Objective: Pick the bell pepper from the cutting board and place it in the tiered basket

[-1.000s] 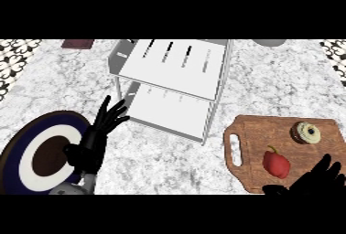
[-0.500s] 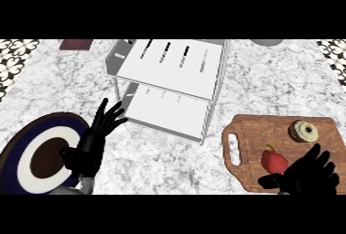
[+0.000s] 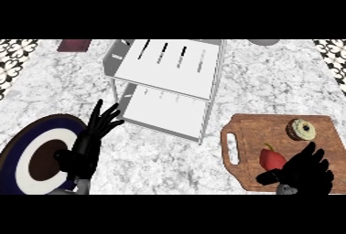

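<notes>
A red bell pepper (image 3: 271, 157) lies on the wooden cutting board (image 3: 246, 130) at the right. My right hand (image 3: 305, 171) is over the board's near edge, just right of and below the pepper, fingers spread and open, thumb reaching under the pepper's near end. The white tiered basket (image 3: 169, 77) stands at the top centre with two shelves showing. My left hand (image 3: 88, 139) rests open at the left, fingers up, beside the plate.
A doughnut-like ring (image 3: 301, 129) lies on the board behind the pepper. A dark blue and white plate (image 3: 20, 155) sits at the lower left. A dark red object (image 3: 74, 45) lies at the top left, and a grey dish (image 3: 263, 42) at the top edge.
My right hand has moved up and left from the lower edge onto the board, closing in on the pepper. The left hand has hardly moved.
</notes>
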Robot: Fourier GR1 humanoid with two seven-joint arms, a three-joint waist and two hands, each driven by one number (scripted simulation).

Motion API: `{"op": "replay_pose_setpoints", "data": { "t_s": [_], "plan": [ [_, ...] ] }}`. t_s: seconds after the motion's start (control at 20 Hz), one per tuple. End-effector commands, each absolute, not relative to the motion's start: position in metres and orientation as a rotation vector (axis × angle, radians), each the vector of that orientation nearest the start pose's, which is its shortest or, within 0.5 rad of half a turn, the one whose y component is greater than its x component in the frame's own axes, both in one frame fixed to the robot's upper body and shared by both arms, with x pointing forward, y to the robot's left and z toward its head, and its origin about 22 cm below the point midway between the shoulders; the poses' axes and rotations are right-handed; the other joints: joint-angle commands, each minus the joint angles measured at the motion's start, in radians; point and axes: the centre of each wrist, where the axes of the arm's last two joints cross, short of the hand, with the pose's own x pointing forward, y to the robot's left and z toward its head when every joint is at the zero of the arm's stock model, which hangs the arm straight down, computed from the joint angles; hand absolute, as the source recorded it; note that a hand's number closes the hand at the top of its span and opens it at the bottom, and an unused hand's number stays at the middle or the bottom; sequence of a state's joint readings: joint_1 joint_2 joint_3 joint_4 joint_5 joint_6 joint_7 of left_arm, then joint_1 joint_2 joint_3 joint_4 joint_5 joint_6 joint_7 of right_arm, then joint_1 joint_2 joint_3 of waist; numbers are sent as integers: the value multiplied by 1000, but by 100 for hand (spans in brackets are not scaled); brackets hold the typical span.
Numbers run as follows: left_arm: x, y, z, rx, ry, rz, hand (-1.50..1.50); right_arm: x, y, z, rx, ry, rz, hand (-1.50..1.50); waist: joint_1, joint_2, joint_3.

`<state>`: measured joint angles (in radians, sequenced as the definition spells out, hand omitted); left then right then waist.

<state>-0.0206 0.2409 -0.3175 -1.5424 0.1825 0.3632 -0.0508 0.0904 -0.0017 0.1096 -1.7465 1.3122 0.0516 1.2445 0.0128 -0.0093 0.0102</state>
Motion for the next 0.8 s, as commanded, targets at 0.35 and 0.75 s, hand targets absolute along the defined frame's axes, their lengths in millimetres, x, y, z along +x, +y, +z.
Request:
{"op": "replay_pose_setpoints", "data": {
  "t_s": [0.35, 0.75],
  "plan": [
    [204, 240, -52, 243, -1300, -27, 0, 237, -215, 7, -1228, -163, 109, -150, -3, 16, -10],
    [207, 244, -53, 253, -1318, -34, 0, 242, -194, -5, -1262, -222, 161, 150, -6, 10, -10]
  ]
}}
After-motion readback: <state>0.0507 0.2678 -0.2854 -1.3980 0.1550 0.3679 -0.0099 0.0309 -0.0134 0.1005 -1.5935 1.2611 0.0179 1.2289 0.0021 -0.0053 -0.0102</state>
